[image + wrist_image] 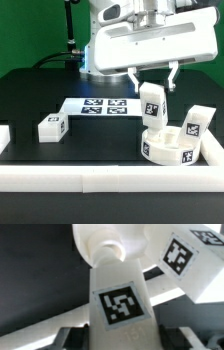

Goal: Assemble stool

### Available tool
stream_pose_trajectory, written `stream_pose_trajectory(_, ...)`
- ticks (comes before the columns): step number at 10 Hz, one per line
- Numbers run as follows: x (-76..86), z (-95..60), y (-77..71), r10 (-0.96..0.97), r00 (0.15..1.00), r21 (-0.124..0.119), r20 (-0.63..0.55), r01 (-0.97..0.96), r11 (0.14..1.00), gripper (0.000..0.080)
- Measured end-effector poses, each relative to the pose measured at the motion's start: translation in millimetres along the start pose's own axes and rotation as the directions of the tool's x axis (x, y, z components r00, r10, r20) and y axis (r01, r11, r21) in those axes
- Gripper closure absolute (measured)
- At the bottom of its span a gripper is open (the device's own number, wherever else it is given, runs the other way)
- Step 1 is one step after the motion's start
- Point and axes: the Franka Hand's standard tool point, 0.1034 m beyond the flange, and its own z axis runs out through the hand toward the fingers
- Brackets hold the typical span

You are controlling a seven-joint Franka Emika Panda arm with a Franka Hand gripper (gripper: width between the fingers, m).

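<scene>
My gripper (pixel 153 88) is shut on a white stool leg (pixel 152 105), held upright with its lower end on the round white seat (pixel 168 148) at the exterior view's right. In the wrist view the leg (pixel 122 303) with its square tag fills the middle. Its rounded end (pixel 108 249) meets the seat (pixel 130 235), and a dark finger (pixel 72 336) stands on either side of it. A second leg (pixel 194 123) stands in the right side of the seat, leaning right. A third leg (pixel 51 127) lies on the black table at the left.
The marker board (pixel 98 105) lies flat at the middle back. A long white border rail (pixel 100 177) runs along the front edge, and another rail (pixel 213 150) closes the right side next to the seat. The robot's base (pixel 100 55) stands behind.
</scene>
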Motion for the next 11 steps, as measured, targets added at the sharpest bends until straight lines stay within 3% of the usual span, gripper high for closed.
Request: stream_pose_trajectory(11, -17.5, 8.4, 3.3, -0.019, 1.000, -0.009, -0.005, 0.019, 1.000, 0.0474)
